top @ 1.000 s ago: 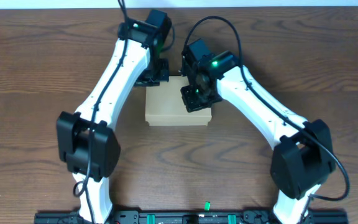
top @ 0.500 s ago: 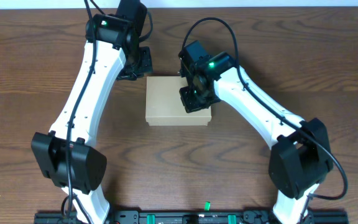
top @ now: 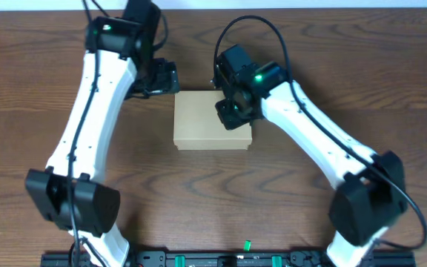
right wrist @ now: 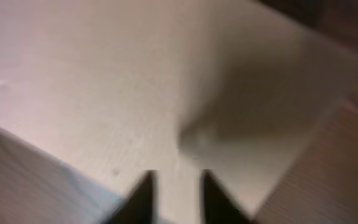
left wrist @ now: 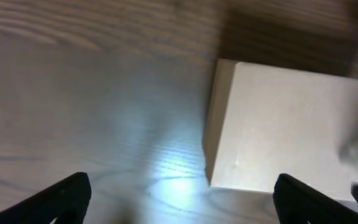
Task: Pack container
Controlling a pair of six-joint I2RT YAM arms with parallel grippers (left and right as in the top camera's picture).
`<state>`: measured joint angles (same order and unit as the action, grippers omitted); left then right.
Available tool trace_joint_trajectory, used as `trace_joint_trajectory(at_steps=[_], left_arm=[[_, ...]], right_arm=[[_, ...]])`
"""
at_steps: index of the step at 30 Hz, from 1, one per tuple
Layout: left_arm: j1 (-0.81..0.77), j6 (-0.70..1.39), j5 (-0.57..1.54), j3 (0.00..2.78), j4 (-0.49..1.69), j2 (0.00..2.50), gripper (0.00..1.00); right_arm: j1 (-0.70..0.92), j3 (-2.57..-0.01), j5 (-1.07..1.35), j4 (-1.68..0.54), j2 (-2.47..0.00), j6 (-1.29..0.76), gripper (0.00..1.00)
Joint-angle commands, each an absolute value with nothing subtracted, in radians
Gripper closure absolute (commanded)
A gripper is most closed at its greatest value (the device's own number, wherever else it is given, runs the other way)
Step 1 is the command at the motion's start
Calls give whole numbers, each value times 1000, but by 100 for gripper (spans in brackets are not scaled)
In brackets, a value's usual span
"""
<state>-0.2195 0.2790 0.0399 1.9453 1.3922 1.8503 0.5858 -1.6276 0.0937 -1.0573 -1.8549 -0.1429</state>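
Hovering at a closed cardboard container

The container (top: pixel 212 132) lay flat on the tabletop (top: pixel 35 89), just above the centre of the overhead frame, its flap lid down. The left gripper (top: pixel 163 78) stood at its upper-left corner, jaws spread wide and holding nothing. The right gripper (top: pixel 232 113) hung over the upper-right part of the lid, its fingers (right wrist: pixel 138 199) parted only narrowly, with nothing between them. The box looked light and stiff, though thin card would likely dent under a hard pinch. The lid's free edge seemed the best place to take hold, but which edge was hinged could not be told.
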Motion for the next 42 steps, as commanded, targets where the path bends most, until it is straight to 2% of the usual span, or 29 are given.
trace_joint_trajectory(at_steps=[1,2,11,16,23,30,35,42], left_arm=[[-185,221,72,1961,1410,1796,5],[-176,213,81,1961,1410,1785,5],[-161,167,54,1934,1417,1643,5],[-136,168,28,1689,1334,1439,5],[-117,160,128,1234,1130,1002,5],[-117,172,131,1037,1074,661,5],[-117,172,127,997,1085,564,5],[-117,172,127,997,1108,561,5]], right_arm=[[579,-1629,81,-1065,-1763,-86,7],[579,-1629,82,-1069,-1747,-79,1],[529,-1583,54,-1147,-1583,-8,1],[448,-1367,72,-1093,-1360,-2,1],[403,-1030,111,-958,-920,-2,1],[403,-832,65,-960,-607,-80,1],[403,-786,60,-953,-541,-85,1],[403,-786,60,-965,-543,-85,1]])
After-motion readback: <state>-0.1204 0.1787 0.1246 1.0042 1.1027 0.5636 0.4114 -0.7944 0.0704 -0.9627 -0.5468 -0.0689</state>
